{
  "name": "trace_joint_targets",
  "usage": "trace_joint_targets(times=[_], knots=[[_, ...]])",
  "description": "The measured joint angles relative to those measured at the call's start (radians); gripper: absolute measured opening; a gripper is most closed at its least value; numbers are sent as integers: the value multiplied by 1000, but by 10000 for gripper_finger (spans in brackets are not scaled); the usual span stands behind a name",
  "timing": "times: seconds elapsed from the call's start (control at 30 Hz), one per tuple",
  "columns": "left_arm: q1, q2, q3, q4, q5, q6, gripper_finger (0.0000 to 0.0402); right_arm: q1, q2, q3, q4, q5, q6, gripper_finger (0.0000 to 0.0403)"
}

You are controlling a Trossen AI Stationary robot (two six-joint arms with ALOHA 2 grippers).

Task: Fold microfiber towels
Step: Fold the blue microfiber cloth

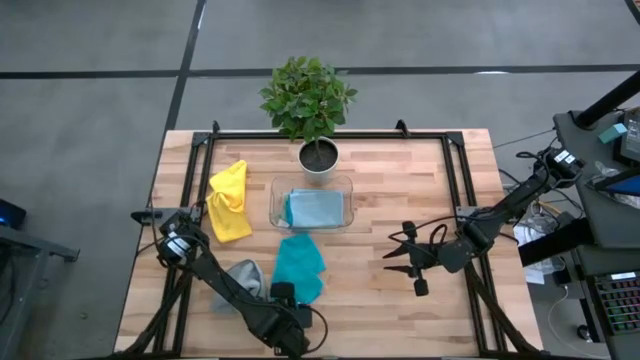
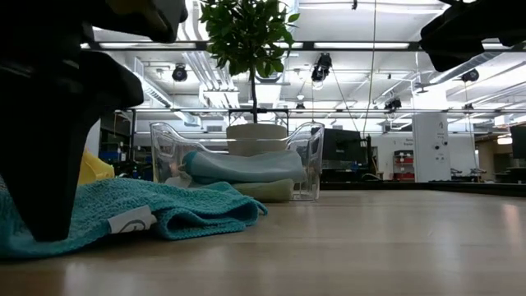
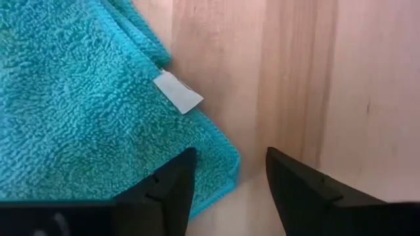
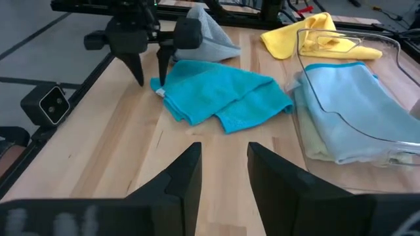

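Left gripper [image 3: 228, 187] is down at the table's near edge, fingers parted w/ nothing between them, poised over the corner of the teal towel [image 1: 298, 268] by its white tag [image 3: 178, 92]. Left to right: yellow towel [image 1: 229, 203] crumpled toward the left edge, grey towel [image 1: 243, 276] bunched near the front edge just beside the teal, light blue towel [image 1: 316, 209] folded inside the clear tray [image 1: 274, 185] mid-table, w/ a pale green one [image 2: 267, 190] under it. All look soft, light and limp, so I'd expect them to sag and slide on the wood; I'd pinch a hemmed corner, not the middle. Right gripper [image 4: 222, 170] hangs over bare wood toward the right edge, fingers apart, empty. Hard to make out: my left arm covers part of the grey towel, and the green one shows only as a sliver.
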Motion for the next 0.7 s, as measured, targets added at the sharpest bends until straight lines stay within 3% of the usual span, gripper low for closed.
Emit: trace_joint_targets(times=[0.13,0.33,0.53,0.7], knots=[[0,0,-8,0,9,2,132,0,0,0,0,0,15,114],[15,-2,-11,-23,9,12,14,0,0,0,0,0,18,114],[65,-94,-3,-28,-7,66,2,0,1,0,15,9,39,118],[115,-265,2,-19,-137,86,1,0,26,-1,77,10,39,145]])
